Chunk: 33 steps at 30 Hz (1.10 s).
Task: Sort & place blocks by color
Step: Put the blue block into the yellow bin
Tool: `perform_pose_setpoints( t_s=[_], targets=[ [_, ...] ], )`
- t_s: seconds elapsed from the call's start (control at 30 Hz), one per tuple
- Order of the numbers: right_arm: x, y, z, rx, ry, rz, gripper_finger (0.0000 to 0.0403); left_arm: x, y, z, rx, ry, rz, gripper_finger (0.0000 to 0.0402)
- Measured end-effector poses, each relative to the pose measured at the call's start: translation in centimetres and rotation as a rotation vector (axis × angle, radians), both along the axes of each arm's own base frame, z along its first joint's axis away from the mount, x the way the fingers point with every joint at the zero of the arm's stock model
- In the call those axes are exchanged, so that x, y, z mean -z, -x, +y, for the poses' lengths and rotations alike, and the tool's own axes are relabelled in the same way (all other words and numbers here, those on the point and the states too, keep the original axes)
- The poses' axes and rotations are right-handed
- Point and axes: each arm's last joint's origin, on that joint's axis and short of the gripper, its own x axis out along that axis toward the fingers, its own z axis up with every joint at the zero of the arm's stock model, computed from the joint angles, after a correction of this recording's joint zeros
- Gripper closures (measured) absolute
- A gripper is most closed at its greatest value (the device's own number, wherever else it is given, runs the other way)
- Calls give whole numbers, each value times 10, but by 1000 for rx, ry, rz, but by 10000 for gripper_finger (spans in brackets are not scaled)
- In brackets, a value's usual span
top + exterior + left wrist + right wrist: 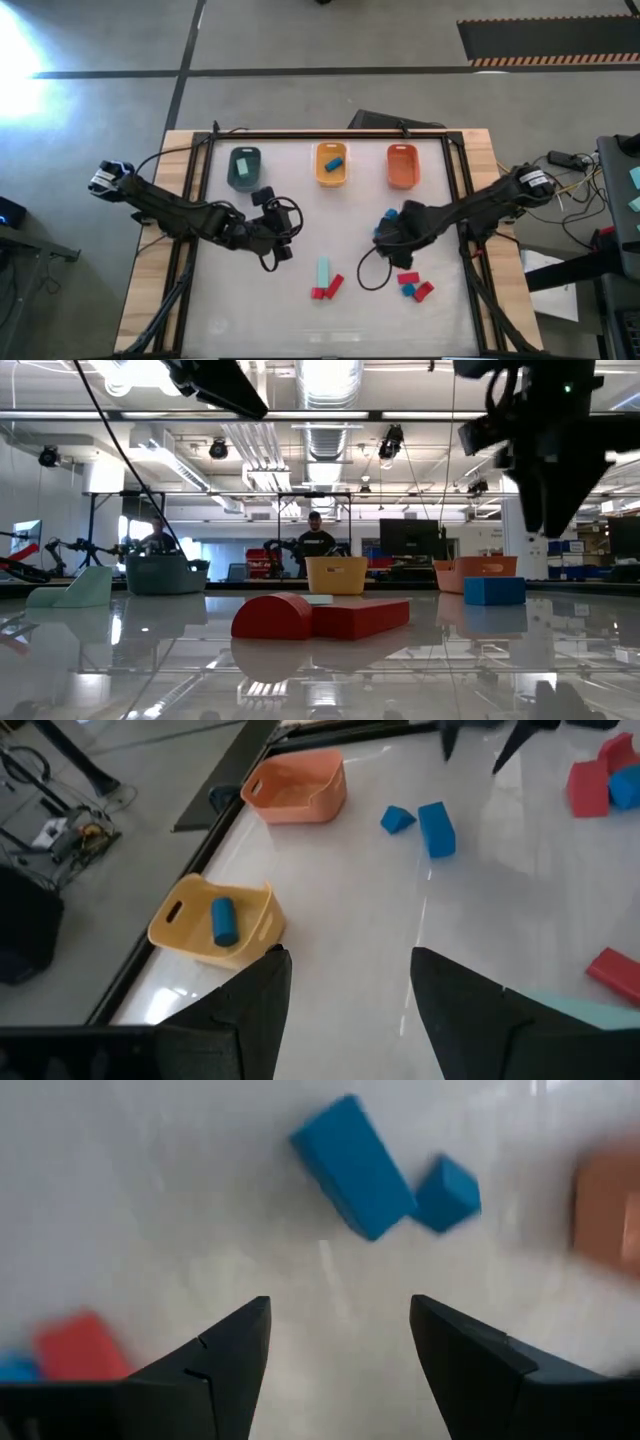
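Note:
Both grippers hover open above the table and hold nothing. My left gripper (278,238) (350,955) is left of centre. My right gripper (388,232) (340,1305) hangs just near-side of a blue bar (352,1165) and a small blue block (447,1193), which lie on the table (388,215). One blue block (223,921) lies in the yellow-orange tray (331,163). A mint bar (323,271) and two red blocks (327,290) lie near the centre. A red-and-blue cluster (414,287) lies to the right.
The dark teal tray (244,167), the yellow-orange tray and the orange-red tray (402,165) stand in a row along the far edge. A black frame (462,200) borders the table. In the low view, people (316,540) stand in the room beyond the table.

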Motion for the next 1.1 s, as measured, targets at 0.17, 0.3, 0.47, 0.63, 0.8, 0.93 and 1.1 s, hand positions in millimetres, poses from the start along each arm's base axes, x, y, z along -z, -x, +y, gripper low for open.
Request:
perform_pose_setpoints(
  t_s=[0.17,0.3,0.47,0.63,0.8,0.93,1.1],
  targets=[
    [13,-3,-8,-291,14,17,172,-1,-1,0,23,-32,8,210],
    [17,-8,-16,-319,15,-13,172,-1,-1,0,38,-56,21,210],
    [17,-12,-24,-336,17,-25,172,-1,-1,0,42,-65,26,210],
    [16,-14,-32,-356,22,-33,172,0,-1,0,42,-65,28,210],
    [16,-16,-40,-369,22,-28,172,0,-1,0,36,-56,23,210],
    [16,-20,-42,-398,22,-54,172,0,-1,0,34,-53,21,210],
    [24,-30,-45,-403,-51,-113,172,0,-1,0,34,-52,20,210]
  ],
)
